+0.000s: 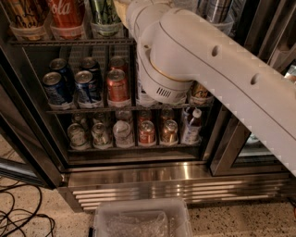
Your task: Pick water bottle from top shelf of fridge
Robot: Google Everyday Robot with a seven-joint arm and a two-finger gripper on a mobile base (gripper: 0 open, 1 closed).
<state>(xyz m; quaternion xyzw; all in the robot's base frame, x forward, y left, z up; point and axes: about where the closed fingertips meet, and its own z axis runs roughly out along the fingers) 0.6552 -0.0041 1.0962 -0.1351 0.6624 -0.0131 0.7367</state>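
The fridge (138,173) stands open in front of me. Its top shelf (69,42) runs along the upper edge of the camera view and holds clear lane trays. My white arm (194,55) reaches from the lower right up to that shelf. Only a tan part of my gripper (121,8) shows at the top edge, at the shelf's middle, just right of a green can (104,14). The water bottle is hidden or out of view above the frame.
A brown can (21,16), a red cola can (67,16) and a silver can (217,10) stand on the top shelf. Rows of small cans (88,85) fill the lower racks. A clear plastic bin (141,220) and black cables (21,217) lie on the floor.
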